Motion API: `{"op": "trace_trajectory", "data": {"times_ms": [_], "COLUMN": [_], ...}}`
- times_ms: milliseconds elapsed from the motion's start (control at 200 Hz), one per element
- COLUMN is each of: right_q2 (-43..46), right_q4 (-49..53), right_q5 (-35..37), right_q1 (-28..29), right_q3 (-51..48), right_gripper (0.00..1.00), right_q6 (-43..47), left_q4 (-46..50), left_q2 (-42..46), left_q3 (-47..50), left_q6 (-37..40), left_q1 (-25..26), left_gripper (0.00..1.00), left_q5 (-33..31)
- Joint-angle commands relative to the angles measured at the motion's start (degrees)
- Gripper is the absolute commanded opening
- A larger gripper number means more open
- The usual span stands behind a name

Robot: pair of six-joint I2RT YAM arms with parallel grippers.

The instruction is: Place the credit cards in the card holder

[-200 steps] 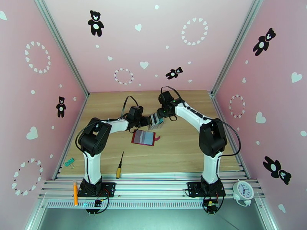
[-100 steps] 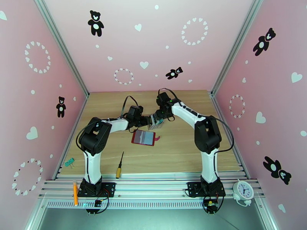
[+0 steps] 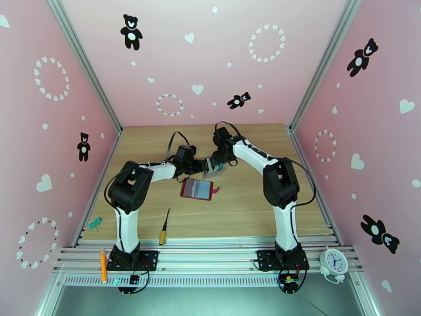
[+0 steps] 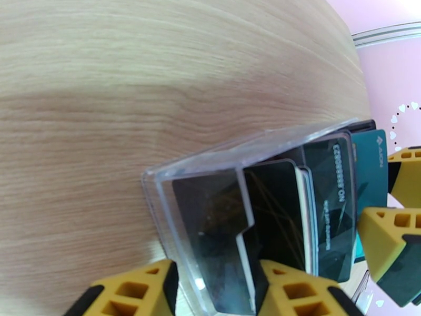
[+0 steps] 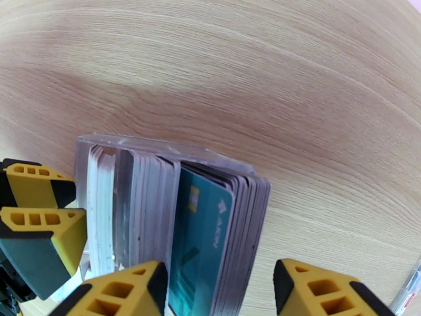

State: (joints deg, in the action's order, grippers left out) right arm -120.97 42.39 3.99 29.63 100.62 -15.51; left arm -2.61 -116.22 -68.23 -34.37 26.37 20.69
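Note:
The card holder (image 3: 197,189), a dark red wallet, lies open on the table with its grey striped slots up. Just behind it a clear plastic rack (image 3: 212,168) stands with the credit cards in it. My left gripper (image 3: 203,167) is open at the rack's (image 4: 210,206) near end. A black card (image 4: 331,206) and a teal card (image 4: 371,169) stand in its slots. My right gripper (image 5: 218,269) is open, its fingers on either side of the teal card (image 5: 202,233) and the cards behind it, with a gap on the right. The left fingers (image 5: 42,227) show beside the rack (image 5: 121,196).
A yellow-handled screwdriver (image 3: 164,227) lies near the table's front edge. A green clip (image 3: 95,223) sits at the front left. An orange pen (image 3: 103,264) and a white clock (image 3: 333,262) rest on the metal rail by the arm bases.
The right arm's elbow and upper link have swung to the left while its gripper stays at the rack. The left arm, the rack and the wallet have not moved.

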Motion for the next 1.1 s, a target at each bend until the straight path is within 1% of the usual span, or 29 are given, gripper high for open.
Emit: {"op": "trace_trajectory", "data": {"times_ms": [0,185,460,681,1096], "right_q2": [-1.54,-1.16,-1.11,-1.80,-3.46], "right_q4": [2.07,2.59,2.97,2.78,3.72], "right_q5": [1.89,3.69,4.35,1.86,3.74], "right_q1": [0.30,0.26,0.27,0.26,-0.26], "right_q3": [1.76,2.03,2.21,3.03,5.07], "right_gripper": [0.58,0.57,0.57,0.56,0.56], "right_q6": [0.81,1.14,1.43,1.18,1.27], "left_q4": [2.39,2.36,2.48,2.39,2.31], "left_q2": [-1.95,-2.15,-2.15,-2.41,-2.88], "left_q3": [-0.59,-0.61,-0.67,-0.75,-0.89], "left_q6": [-0.17,-0.26,-0.26,-0.35,-0.70], "left_q1": [-0.88,-0.90,-0.93,-0.88,-0.88], "left_gripper": [0.44,0.44,0.44,0.44,0.44], "left_q5": [-0.43,-0.35,-0.23,-0.20,0.24]}}
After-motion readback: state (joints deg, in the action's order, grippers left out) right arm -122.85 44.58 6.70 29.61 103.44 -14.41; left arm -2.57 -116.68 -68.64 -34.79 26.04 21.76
